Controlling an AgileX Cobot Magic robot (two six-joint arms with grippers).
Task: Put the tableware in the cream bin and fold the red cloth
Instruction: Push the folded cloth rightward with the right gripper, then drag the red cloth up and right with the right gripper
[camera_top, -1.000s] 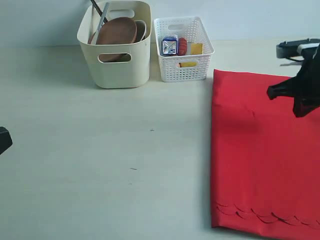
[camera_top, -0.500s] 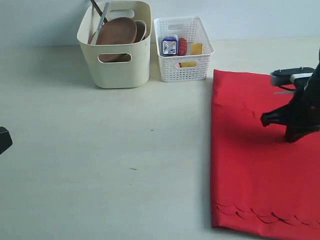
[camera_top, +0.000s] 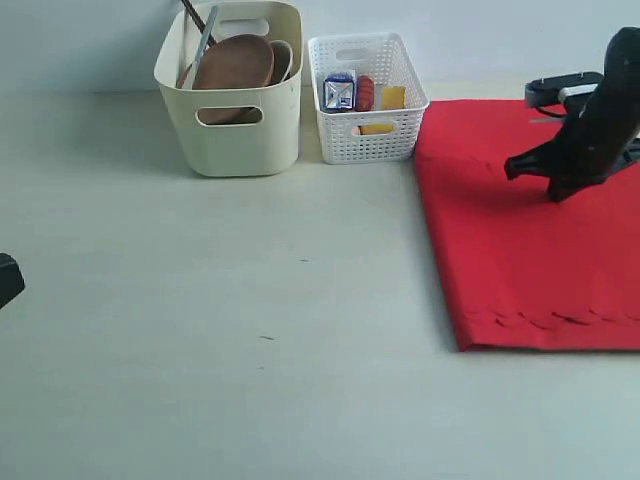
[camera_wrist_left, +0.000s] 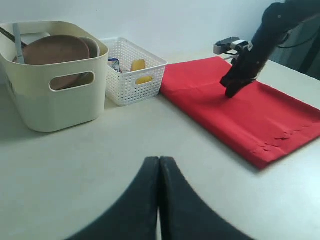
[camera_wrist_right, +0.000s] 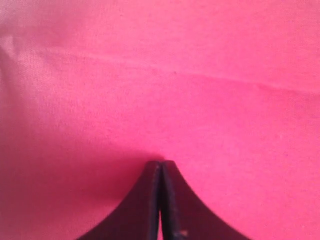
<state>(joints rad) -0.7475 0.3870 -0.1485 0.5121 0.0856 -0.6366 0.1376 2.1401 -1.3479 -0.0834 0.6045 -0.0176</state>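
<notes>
Moved: the red cloth (camera_top: 530, 240) lies farther back on the table (camera_top: 250, 300) than a moment ago; its far edge now runs level with the white lattice basket (camera_top: 365, 135), and its scalloped edge sits well back from where it lay
Right gripper: we see the right gripper (camera_top: 553, 190) with its jaws pressed together, tip down on the cloth's rear part; it has travelled back along with the fabric; no fabric shows between the jaws
Cloth shape: it looks shorter front to back, with a ridge near the rear in the left wrist view; whether it is doubled over, we cannot tell
Left gripper: the left gripper (camera_wrist_left: 159, 195) is closed and empty, well apart from the cloth
Tableware: the wooden plate (camera_top: 233, 62), knife (camera_top: 203, 45) and chopsticks (camera_top: 190, 12) stand inside the cream bin (camera_top: 230, 140)
Meaning: we judge the binning finished and the fold only begun; a clean crease is not yet visible
</notes>
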